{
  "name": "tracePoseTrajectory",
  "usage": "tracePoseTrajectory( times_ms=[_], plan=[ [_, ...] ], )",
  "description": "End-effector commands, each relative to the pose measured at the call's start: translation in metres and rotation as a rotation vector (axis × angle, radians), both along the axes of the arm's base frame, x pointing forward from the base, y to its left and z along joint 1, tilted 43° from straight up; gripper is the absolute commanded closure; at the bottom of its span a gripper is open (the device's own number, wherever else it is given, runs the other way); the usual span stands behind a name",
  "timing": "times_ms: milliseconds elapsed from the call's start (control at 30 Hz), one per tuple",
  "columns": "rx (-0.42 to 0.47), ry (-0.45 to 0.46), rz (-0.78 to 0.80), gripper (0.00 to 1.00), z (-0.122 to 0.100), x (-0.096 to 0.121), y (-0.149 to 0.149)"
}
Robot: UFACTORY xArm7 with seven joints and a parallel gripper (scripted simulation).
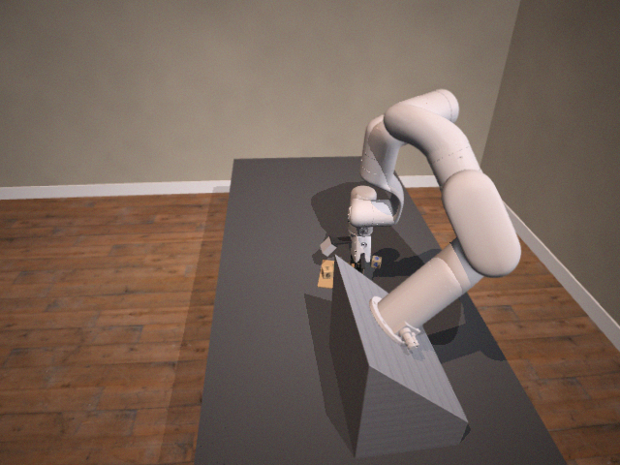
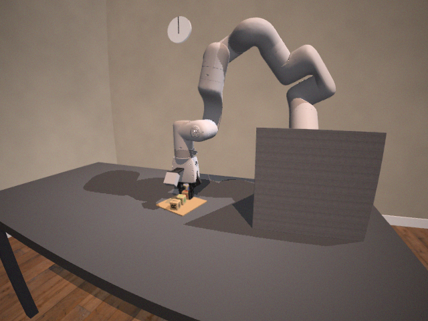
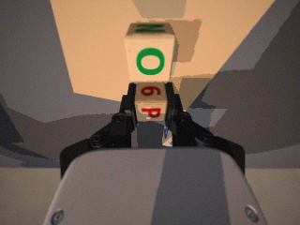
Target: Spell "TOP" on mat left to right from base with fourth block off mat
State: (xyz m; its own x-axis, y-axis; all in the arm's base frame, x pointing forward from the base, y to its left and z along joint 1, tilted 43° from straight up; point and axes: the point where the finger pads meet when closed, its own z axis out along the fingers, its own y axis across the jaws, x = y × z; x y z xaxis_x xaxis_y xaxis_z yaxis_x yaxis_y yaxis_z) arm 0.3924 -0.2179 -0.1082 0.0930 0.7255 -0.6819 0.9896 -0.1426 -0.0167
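Note:
My gripper (image 1: 357, 266) (image 2: 186, 195) (image 3: 150, 93) is shut on the red-lettered P block (image 3: 151, 112), at the right side of the mat (image 1: 325, 284) (image 2: 194, 204) (image 3: 94, 56). The P appears sideways in the wrist view, with a red 6 on the adjoining face. Whether this block touches the mat cannot be told. The green-lettered O block (image 2: 181, 199) (image 3: 150, 61) is on the mat, close beside the held block. Another block (image 1: 327, 272) (image 2: 174, 204) stands on the mat beyond it, with an R on one side; its top letter is not legible.
A blue-lettered block (image 1: 376, 262) (image 2: 186, 186) (image 3: 168, 137) lies off the mat to the right, partly hidden by the gripper in the wrist view. The large grey wedge-shaped base (image 1: 405, 390) (image 2: 317, 182) stands nearer the robot and hides part of the mat in the top view.

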Motion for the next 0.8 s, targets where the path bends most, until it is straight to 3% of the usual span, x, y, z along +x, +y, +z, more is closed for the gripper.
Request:
tracePoseTrajectory(
  times_ms=[0, 267, 767],
  plan=[
    [0.001, -0.003, 0.002, 0.73, 0.0004, 0.0017, 0.001],
    [0.001, -0.003, 0.002, 0.73, 0.0004, 0.0017, 0.001],
    [0.001, -0.003, 0.002, 0.53, 0.0004, 0.0017, 0.001]
  ],
)
